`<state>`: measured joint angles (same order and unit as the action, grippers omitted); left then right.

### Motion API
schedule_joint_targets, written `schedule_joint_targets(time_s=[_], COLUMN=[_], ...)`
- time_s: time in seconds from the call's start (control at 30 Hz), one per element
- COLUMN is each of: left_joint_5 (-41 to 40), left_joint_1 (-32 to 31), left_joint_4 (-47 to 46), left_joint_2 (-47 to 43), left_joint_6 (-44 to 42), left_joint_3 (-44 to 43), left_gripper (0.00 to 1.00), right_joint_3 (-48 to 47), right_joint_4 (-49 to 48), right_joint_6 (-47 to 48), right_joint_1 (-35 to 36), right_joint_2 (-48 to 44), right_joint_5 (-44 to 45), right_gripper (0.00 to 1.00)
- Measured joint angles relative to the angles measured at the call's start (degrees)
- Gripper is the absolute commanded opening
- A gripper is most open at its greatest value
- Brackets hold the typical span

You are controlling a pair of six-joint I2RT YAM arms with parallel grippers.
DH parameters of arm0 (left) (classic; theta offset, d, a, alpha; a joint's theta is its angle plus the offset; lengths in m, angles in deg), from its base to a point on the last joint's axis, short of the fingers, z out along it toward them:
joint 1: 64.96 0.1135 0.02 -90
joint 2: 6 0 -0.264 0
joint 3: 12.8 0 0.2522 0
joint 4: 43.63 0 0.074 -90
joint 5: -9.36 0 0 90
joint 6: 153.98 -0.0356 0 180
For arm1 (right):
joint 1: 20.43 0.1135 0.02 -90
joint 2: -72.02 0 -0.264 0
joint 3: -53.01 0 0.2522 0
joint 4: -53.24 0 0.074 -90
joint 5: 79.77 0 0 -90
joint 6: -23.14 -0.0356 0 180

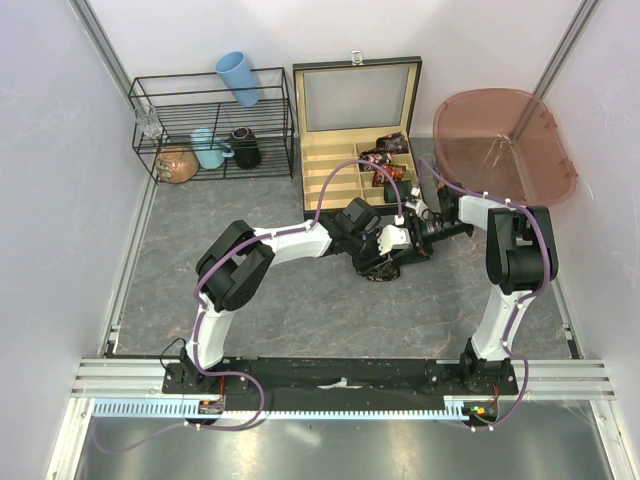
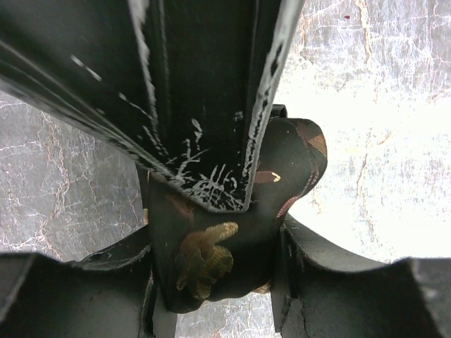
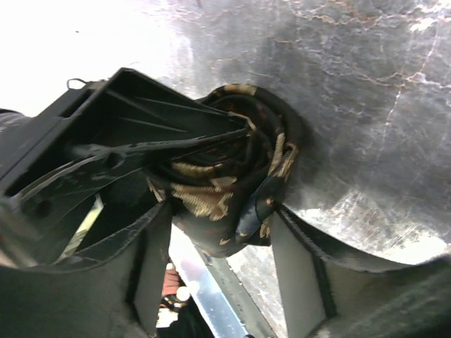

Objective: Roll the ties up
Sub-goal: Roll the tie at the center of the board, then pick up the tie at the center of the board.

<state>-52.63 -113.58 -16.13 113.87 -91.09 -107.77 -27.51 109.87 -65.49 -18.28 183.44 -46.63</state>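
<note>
Nearest you, the arm bases sit on the rail at the near edge of the table [image 1: 300, 320]. From there the left arm [image 1: 240, 265] and right arm [image 1: 515, 250] bend inward and meet near the middle, just in front of the box. At the far right corner lies a pink bin [image 1: 505, 145], well apart from the wire rack [image 1: 213, 97] at the far left. Between them stands your wooden box [image 1: 330, 180], its lid propped upright. A blue cup [image 1: 238, 78] lies tilted on top of the rack. Inside the rack you have a blue mug [image 1: 208, 148] beside a black mug [image 1: 245, 148], with a brown jar [image 1: 177, 163] at the left end. The other ties [image 1: 385, 160] are small coils in the box's right-hand compartments. Your left gripper [image 1: 400, 243] and right gripper [image 1: 428, 236] face each other on the tie [image 1: 388, 266], a dark coil low over the table. In the left wrist view, the left gripper [image 2: 215, 239] is clamped on the tie [image 2: 211, 260], one finger pressed to each side of the coil and tan print showing between them. A right finger crosses above it there. In the right wrist view, the right gripper [image 3: 218, 225] is closing on the tie [image 3: 225, 204], with its spiral layers visible. A left finger lies across the coil's upper left edge.
</note>
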Motion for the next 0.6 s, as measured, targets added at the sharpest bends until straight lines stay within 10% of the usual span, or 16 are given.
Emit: schedule_joint_targets(time_s=[0.17,0.3,0.6], left_joint_5=[0.0,-0.1,0.2], left_joint_1=[0.0,0.0,0.2], left_joint_4=[0.0,0.0,-0.1], left_joint_2=[0.0,0.0,-0.3], left_joint_6=[0.0,-0.1,-0.2], left_joint_3=[0.0,0.0,0.1], left_gripper=[0.02,0.08,0.66], right_joint_3=[0.0,0.0,0.0], right_joint_4=[-0.5,-0.6,-0.7], right_joint_6=[0.2,-0.5,-0.7], right_joint_1=[0.8,0.9,1.2], right_joint_2=[0.0,0.0,-1.1], right_joint_5=[2.6,2.2,3.1], right_gripper=[0.39,0.00,0.00])
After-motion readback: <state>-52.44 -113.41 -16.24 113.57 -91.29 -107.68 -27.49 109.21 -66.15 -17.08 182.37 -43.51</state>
